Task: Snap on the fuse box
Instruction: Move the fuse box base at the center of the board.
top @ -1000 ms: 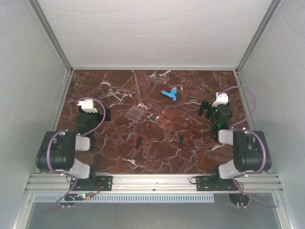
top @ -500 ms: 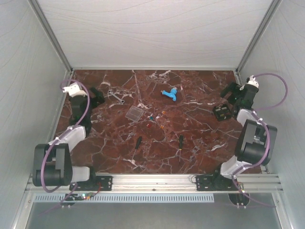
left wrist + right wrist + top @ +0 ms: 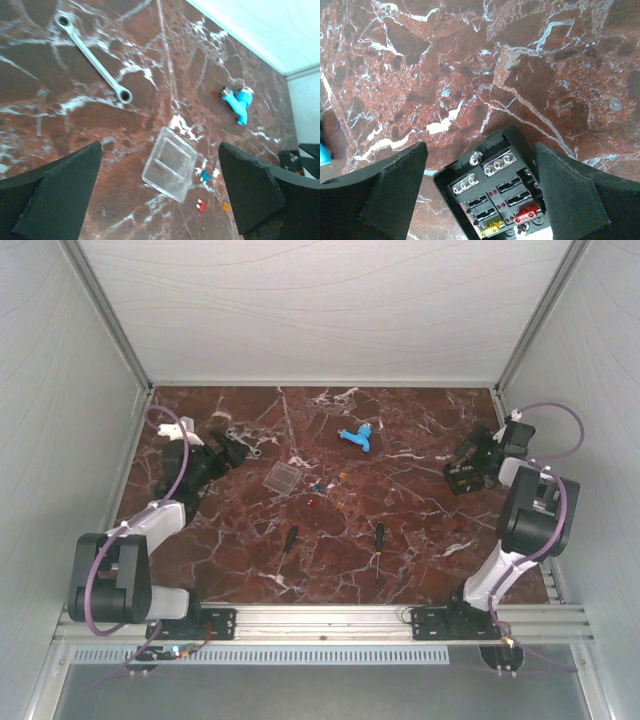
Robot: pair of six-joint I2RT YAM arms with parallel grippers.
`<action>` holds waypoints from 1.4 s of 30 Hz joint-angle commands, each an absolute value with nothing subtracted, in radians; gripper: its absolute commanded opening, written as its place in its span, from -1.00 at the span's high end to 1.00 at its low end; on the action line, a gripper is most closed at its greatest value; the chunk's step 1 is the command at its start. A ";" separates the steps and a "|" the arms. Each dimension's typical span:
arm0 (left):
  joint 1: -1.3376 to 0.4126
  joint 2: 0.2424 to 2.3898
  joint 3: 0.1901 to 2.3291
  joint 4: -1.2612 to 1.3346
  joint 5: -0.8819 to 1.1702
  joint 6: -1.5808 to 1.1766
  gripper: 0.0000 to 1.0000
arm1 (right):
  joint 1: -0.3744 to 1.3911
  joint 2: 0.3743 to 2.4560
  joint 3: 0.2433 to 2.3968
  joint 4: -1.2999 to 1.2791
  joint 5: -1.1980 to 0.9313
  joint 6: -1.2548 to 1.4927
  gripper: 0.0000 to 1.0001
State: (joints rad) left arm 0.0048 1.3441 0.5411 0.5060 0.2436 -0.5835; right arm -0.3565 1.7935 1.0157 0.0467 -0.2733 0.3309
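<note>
Both grippers gape empty: the left gripper (image 3: pixel 159 148) facing the clear lid (image 3: pixel 170 164) on the desk (image 3: pixel 400 530), the right gripper (image 3: pixel 480 146) by the black fuse tray (image 3: pixel 492 192), well apart from the lid. Best pinch the lid's edges, square it on the tray, press evenly. The tray holds one yellow fuse (image 3: pixel 491 229) and one red fuse (image 3: pixel 525 216); loose fuses (image 3: pixel 202 204) lie beside the lid.

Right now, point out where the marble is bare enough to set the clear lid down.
Bare marble lies between the blue piece and the fuse box tray, and between the left screwdriver and the right screwdriver. It is crowded around the clear lid, with loose fuses and the wrench close by.
</note>
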 commanded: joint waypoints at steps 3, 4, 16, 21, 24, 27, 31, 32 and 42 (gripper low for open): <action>-0.069 1.346 0.553 0.533 0.328 -0.639 -1.00 | -0.283 1.768 1.007 -0.042 -0.298 0.349 -0.66; -0.082 1.347 0.554 0.534 0.333 -0.642 -1.00 | -0.267 1.758 0.996 -0.046 -0.296 0.354 -0.66; -0.219 1.335 0.549 0.534 0.379 -0.670 -0.99 | -0.075 1.651 0.870 -0.022 -0.356 0.457 -0.51; -0.281 1.322 0.552 0.515 0.367 -0.664 -0.99 | 0.050 1.630 0.820 -0.003 -0.415 0.477 -0.50; -0.306 1.326 0.552 0.507 0.369 -0.664 -0.99 | 0.102 1.605 0.798 0.000 -0.417 0.480 -0.49; -0.317 1.322 0.547 0.490 0.373 -0.665 -0.99 | 0.132 1.574 0.794 -0.014 -0.378 0.458 -0.49; -0.324 1.303 0.529 0.481 0.374 -0.665 -0.99 | 0.144 1.552 0.831 -0.063 -0.342 0.414 -0.49; -0.326 1.301 0.526 0.479 0.375 -0.666 -0.99 | 0.144 1.549 0.847 -0.075 -0.320 0.399 -0.50; -0.334 1.300 0.523 0.459 0.383 -0.658 -0.99 | 0.144 1.726 1.076 -0.101 -0.361 0.260 -0.56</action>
State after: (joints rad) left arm -0.3241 1.3228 0.5137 0.4465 0.3607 -0.6582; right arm 0.1390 1.6463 1.0042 -0.0818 -0.3370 0.3305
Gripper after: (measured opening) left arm 0.996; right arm 0.781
